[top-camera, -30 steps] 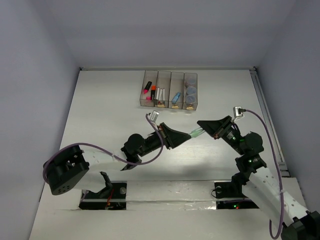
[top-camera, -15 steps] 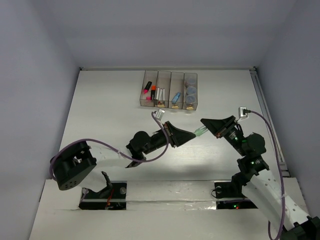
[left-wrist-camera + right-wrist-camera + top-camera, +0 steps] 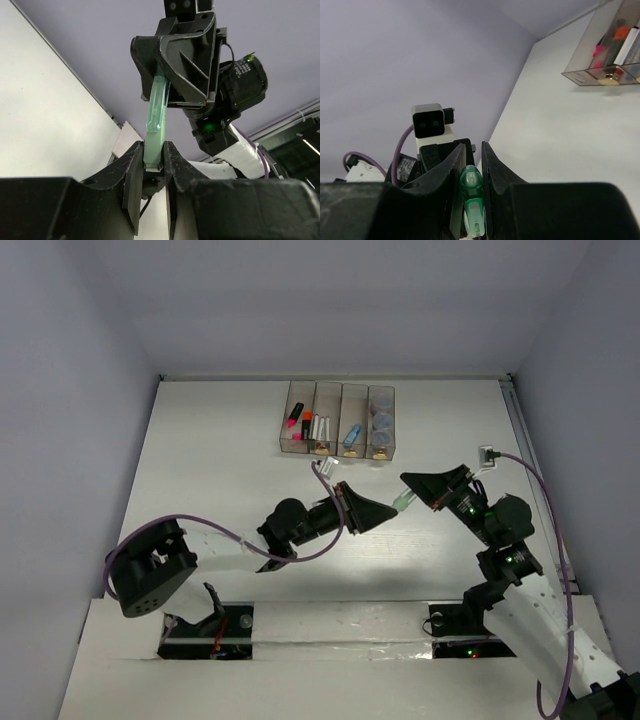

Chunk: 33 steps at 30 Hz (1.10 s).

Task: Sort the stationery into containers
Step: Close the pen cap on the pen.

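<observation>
The white surface [image 3: 200,460] carries a row of four joined containers [image 3: 287,425] at its 12 o'clock edge. The left arm [image 3: 230,545] reaches in from 7 o'clock and the right arm [image 3: 520,590] from 5 o'clock, and they meet above the middle of the surface, at about 5 o'clock from the containers. The left tool [image 3: 154,147] is clenched on one end of the pale green marker [image 3: 156,115], and the right tool [image 3: 471,150] is clenched on its other end, so the marker hangs between them off the surface. From 9 to 3 o'clock, the bins hold the pink highlighter [image 3: 291,420] with the orange highlighter [image 3: 306,422], two white pens [image 3: 320,428], the light blue marker [image 3: 351,436], and the grey-blue pots [image 3: 381,425]
</observation>
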Tool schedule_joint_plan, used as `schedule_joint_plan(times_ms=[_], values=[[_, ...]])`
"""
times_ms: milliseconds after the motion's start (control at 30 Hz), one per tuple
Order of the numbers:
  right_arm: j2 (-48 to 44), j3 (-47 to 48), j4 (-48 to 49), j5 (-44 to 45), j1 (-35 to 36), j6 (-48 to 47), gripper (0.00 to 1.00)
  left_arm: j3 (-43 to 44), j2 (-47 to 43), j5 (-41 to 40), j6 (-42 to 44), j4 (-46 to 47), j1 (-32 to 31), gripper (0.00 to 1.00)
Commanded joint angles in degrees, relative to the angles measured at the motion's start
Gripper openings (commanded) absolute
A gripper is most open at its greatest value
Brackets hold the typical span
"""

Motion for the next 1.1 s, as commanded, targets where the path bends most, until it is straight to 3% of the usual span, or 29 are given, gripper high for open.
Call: schedule_joint_plan(times_ms=[0, 300, 500, 733, 833, 867, 967, 1067], values=[[-1.0, 1.8, -10.8, -9.0, 1.4, -5.4, 0.23, 6.8, 0.3, -1.9, 1.4, 26.4, -0.4, 0.0], [2.7, 1.9, -15.1, -12.7, 3.9, -10.5, 0.24, 11.2, -0.8, -2.3, 4.5, 23.7, 0.1, 0.0], [7.7, 4.9, -16.9, -7.8, 11.1, -14.5, 0.22, 13.2, -0.7, -2.1, 7.3, 19.2, 0.7, 0.0], [10.6, 3.8, -13.3, -5.5, 12.2, -14.2, 0.19, 10.6, -2.7, -1.4, 8.0, 19.0, 3.0, 0.0], [11.0, 6.1, -14.2, -3.3, 12.2, -14.5, 0.37, 6.6, -3.6, -2.0, 7.8, 21.7, 3.0, 0.0], [11.1, 6.9, -14.1, -3.2, 12.2, -14.7, 0.57, 5.8, -3.6, -1.9, 7.7, 21.9, 3.0, 0.0], [12.5, 12.3, -17.0, -1.5, 12.2, -16.1, 0.81, 2.8, -3.1, -1.1, 7.1, 24.1, 3.0, 0.0], [13.6, 16.1, -18.7, 1.1, 12.2, -16.8, 0.93, -0.1, -2.6, -0.1, 7.1, 26.4, 3.0, 0.0]])
